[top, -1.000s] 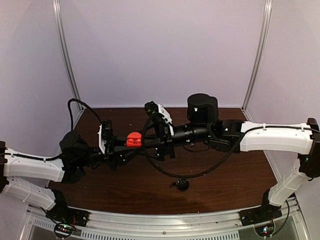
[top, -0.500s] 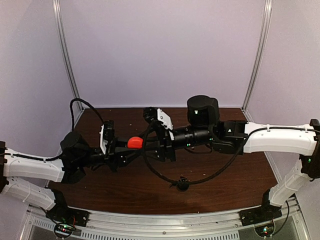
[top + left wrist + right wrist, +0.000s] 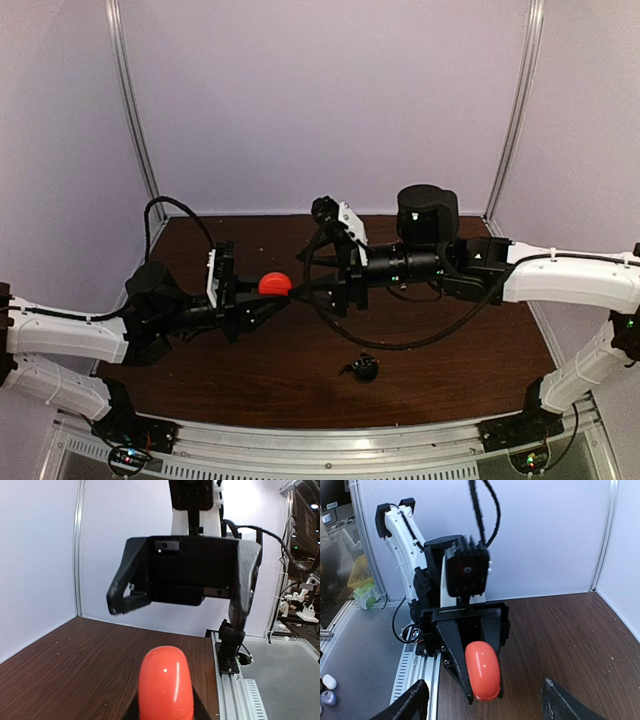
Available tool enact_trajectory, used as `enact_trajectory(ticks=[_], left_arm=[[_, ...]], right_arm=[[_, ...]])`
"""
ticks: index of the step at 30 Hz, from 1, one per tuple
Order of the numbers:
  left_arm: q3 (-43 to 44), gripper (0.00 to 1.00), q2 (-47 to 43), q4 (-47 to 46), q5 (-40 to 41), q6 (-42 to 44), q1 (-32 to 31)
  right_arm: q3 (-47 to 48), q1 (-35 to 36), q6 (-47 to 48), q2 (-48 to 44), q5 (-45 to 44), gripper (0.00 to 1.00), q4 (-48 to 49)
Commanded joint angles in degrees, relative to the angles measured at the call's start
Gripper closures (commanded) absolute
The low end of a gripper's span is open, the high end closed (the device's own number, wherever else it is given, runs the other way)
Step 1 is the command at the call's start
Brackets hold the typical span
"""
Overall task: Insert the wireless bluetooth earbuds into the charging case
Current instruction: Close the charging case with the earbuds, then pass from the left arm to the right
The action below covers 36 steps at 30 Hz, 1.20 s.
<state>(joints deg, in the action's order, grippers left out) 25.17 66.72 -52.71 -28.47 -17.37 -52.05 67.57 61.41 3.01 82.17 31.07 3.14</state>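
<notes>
1. One brown table (image 3: pixel 480 370), pale walls all round.
2. Both arms, left arm (image 3: pixel 70 340) and right arm (image 3: pixel 570 280), reach in and meet nose to nose above the middle.
3. Facing it, the right gripper (image 3: pixel 176 617) is spread wide, nothing in it.
4. Meanwhile the left gripper (image 3: pixel 270 293) is pinched tight on the red-orange case (image 3: pixel 166 682), held up off the table.
5. Near the front edge sits a black disc (image 3: pixel 366 372), well apart from both grippers.
6. Just beside it is a black bit (image 3: pixel 346 370), too small to tell if it's an earbud.
</notes>
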Motion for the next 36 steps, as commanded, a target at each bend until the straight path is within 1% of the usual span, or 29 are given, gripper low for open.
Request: enact_trajectory(ticks=[1, 4, 7, 9, 11, 15, 16, 19, 20, 24, 28, 30, 34, 36], left_arm=[[2.65, 0.97, -2.32, 6.3, 5.91, 6.87, 0.25], [2.91, 0.96, -3.64, 8.78, 11.8, 10.01, -0.29], [2.89, 0.94, -4.07, 9.11, 14.08, 11.74, -0.5], [4.41, 0.93, -3.24, 11.02, 12.41, 13.33, -0.5], [6.06, 0.93, -1.5, 12.87, 7.69, 14.01, -0.5], [7.24, 0.93, 0.59, 11.95, -1.15, 12.79, -0.43], [7.19, 0.93, 0.87, 11.16, -2.71, 12.34, -0.5], [6.77, 0.93, 0.98, 8.32, -5.66, 10.6, -0.48], [6.74, 0.93, 0.89, 8.03, -6.1, 10.38, -0.45], [6.69, 0.93, 0.87, 7.08, -6.67, 9.49, -0.42], [7.15, 0.93, 0.88, 6.84, -6.37, 8.74, -0.42], [7.34, 0.93, 0.95, 6.67, -6.35, 8.42, -0.42], [7.52, 0.88, 0.96, 6.54, -5.93, 7.8, -0.42], [7.44, 0.81, 0.88, 6.53, -5.65, 7.53, -0.42]], right_arm=[[0.31, -1.41, -9.13, -1.59, -3.68, 0.22, 3.59], [0.81, -1.23, -14.06, -0.3, -5.05, 0.21, 4.41], [1.11, -1.04, -15.66, 0.95, -4.88, 0.21, 4.74], [1.24, -1.07, -15.01, 1.58, -4.2, 0.21, 4.97], [1.62, -1.06, -13.76, 2.37, -2.66, 0.23, 5.0], [3.32, -1.09, -8.5, 4.64, 3.33, 0.36, 2.97], [3.77, -1.12, -7.54, 5.06, 4.05, 0.41, 2.22], [3.61, -1.11, -6.04, 4.49, 6.37, 0.49, 2.06], [3.42, -1.11, -5.87, 4.08, 6.79, 0.51, 2.13], [3.36, -1.11, -4.58, 3.56, 7.97, 0.64, 0.95], [3.85, -1.11, -3.79, 3.99, 9.03, 0.66, -0.65], [4.1, -1.11, -3.73, 4.21, 8.86, 0.71, -1.48], [3.7, -1.11, -3.71, 3.5, 6.75, 0.84, -1.65], [3.79, -1.11, -1.79, 2.99, 5.73, 0.89, -1.94]])
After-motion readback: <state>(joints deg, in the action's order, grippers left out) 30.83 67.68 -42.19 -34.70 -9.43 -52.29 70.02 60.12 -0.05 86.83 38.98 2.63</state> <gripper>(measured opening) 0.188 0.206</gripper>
